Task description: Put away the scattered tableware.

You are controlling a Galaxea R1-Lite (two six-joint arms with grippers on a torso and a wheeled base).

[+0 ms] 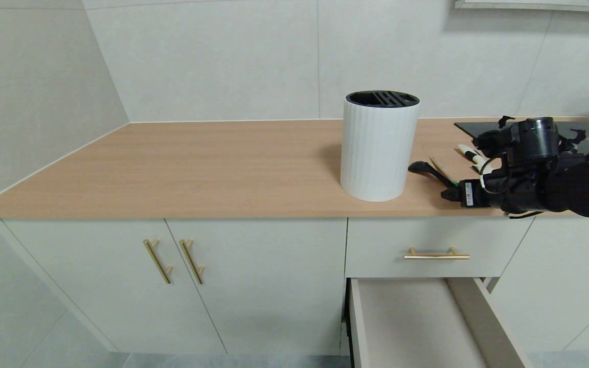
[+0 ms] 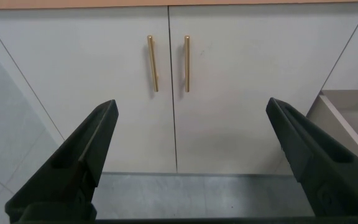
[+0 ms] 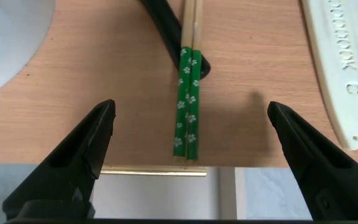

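While R gripper (image 3: 189,109) hangs w/ jaws spread over green-tipped chopsticks (image 3: 187,118) at countertop (image 1: 172,163) front edge, near white holder (image 1: 379,148), L gripper (image 2: 191,104) is also spread, facing cabinet doors (image 2: 166,130).

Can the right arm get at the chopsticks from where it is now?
Probably yes: the right pincer hangs open right over the chopsticks at their green ends, with nothing between. The black utensil touches them and might get caught too.

Bulky right arm (image 1: 570,186) was black, with cylindrical housing (image 1: 537,138), white label (image 1: 469,193), thin white cable (image 1: 484,176). The left gripper (image 2: 191,102) and right gripper (image 3: 191,104) had black wedge-shaped fingers (image 2: 79,168).
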